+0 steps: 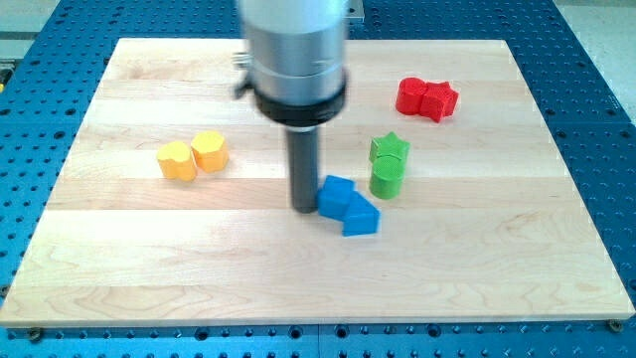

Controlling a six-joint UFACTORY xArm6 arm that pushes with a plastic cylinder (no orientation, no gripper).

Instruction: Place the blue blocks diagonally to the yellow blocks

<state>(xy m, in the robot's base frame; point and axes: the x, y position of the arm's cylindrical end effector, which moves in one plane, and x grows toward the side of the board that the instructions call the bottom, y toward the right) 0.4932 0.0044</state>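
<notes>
I can read no brand, label or writing anywhere: the board (149,268), the blocks and the arm's silver housing (295,45) all look unmarked from here.

My tip (304,208) is a plain rod end with nothing to open or close, and it is clamped on nothing. It rests on the board, touching or just short of touching the left edge of the blue blocks.

There are 2 blue blocks (349,206), pressed together just to the view's right of my tip. The upper-left blue one (338,194) is blocky with angled faces; the lower-right blue one (361,218) sits slightly lower toward the view's bottom. I cannot make out their exact shapes.

The 2 yellow blocks (194,156) lie well to the view's left of my tip and a little toward the top. They touch each other: the left yellow one (178,161) has a rounded, heart-like outline, and the right yellow one (210,151) looks roughly hexagonal.

2 green blocks (389,165) stand just to the right of my tip, beyond the blue pair and slightly higher. The upper green one (390,150) is star-like and the lower green one (387,181) is a cylinder, close to the blue pair.

2 red blocks (426,98) sit touching each other, well to the upper right of my tip, near the board's far edge.
</notes>
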